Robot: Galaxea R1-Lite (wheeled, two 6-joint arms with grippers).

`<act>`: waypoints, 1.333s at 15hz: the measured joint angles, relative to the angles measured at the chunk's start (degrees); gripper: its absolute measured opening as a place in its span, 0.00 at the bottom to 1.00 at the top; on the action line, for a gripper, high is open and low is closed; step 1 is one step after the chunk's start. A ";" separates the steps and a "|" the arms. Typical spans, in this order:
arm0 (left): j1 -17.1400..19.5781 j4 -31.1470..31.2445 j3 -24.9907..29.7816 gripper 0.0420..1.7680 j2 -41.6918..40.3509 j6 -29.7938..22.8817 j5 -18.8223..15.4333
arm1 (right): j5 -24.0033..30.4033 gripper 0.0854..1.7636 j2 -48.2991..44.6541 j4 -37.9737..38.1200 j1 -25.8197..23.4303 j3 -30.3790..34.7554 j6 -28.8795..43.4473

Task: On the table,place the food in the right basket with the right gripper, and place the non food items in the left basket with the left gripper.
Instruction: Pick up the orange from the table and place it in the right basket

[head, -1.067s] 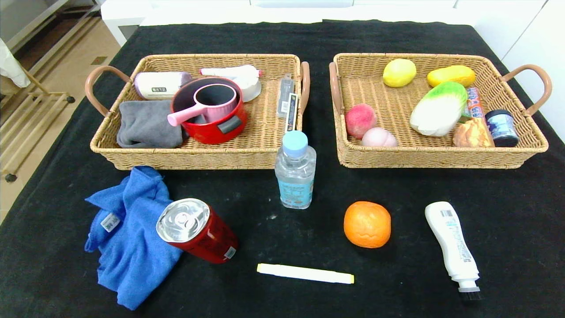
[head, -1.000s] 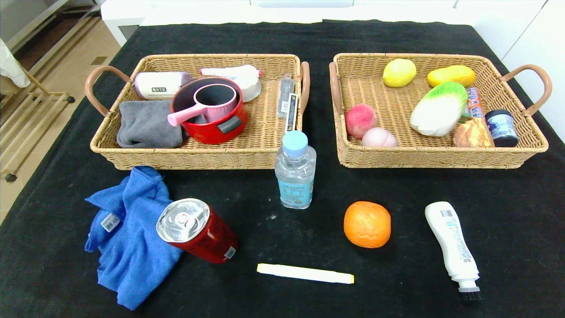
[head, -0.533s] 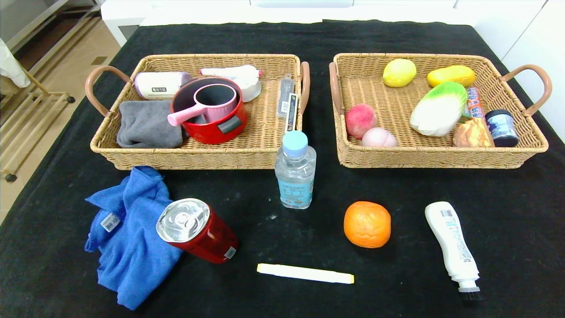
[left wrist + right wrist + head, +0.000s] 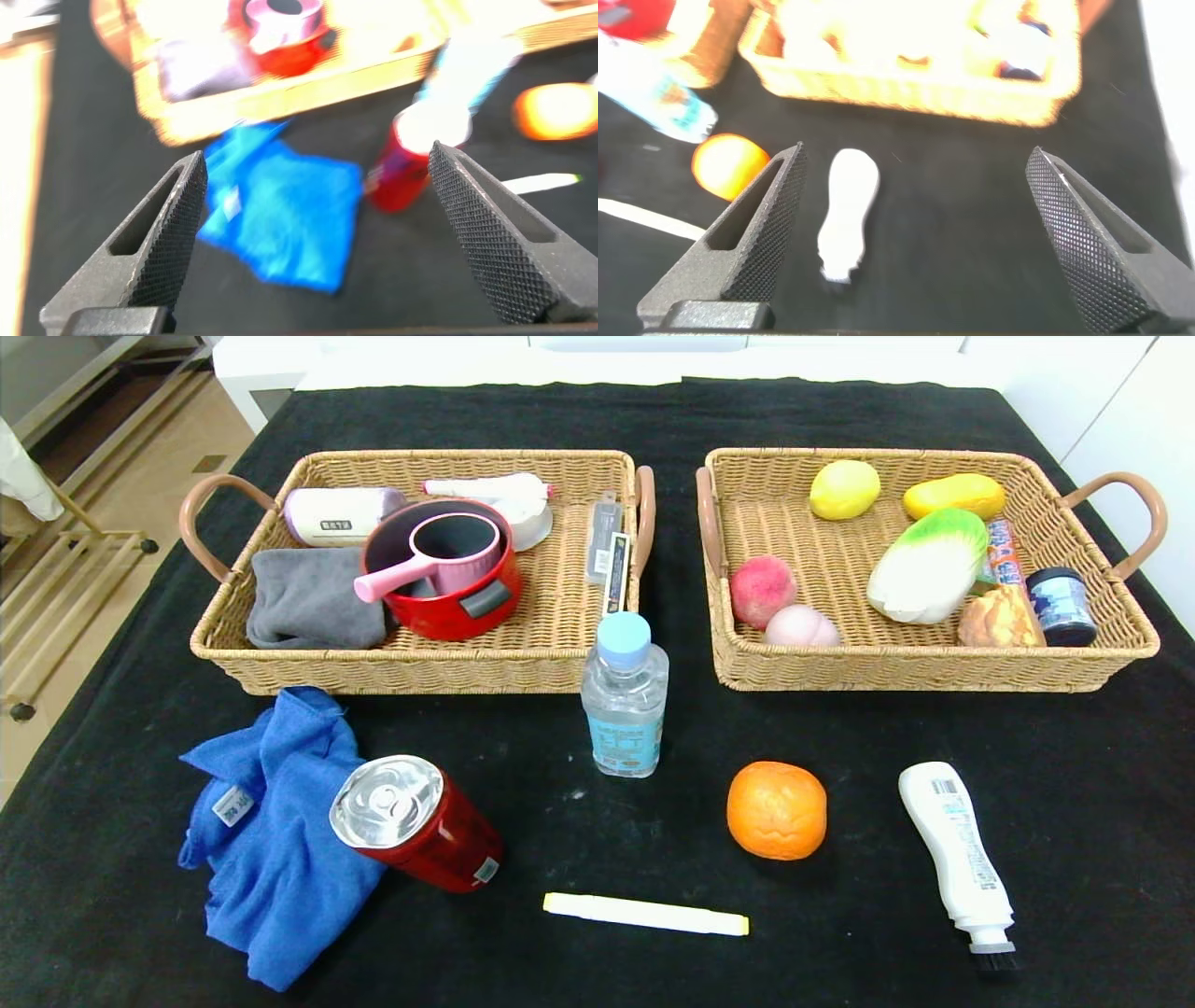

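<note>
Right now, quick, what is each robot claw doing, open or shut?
Left gripper: open, holding nothing, above the bright blue cloth.
Right gripper: open, holding nothing, above the white bottle with a black brush tip.

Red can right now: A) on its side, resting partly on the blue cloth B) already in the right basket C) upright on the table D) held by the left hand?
C: the red can stands upright, silver top facing the camera, against the blue cloth on the table.
</note>
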 joint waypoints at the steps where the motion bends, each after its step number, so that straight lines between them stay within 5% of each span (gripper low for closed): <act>1: -0.66 -0.06 -1.85 0.97 2.34 0.11 -3.43 | 2.10 0.97 2.84 -0.99 0.00 -1.34 0.00; 5: -1.41 -0.68 -6.90 0.97 10.14 0.72 -12.85 | 5.91 0.97 12.09 -7.27 3.57 -3.85 -0.02; 12: -10.23 -5.89 -9.59 0.97 19.80 2.73 -13.59 | 6.05 0.97 23.20 -8.69 16.42 -8.33 -0.33; 20: -12.57 -4.61 -13.64 0.97 24.72 4.57 -12.96 | 6.42 0.97 27.50 -8.62 20.20 -8.62 -4.84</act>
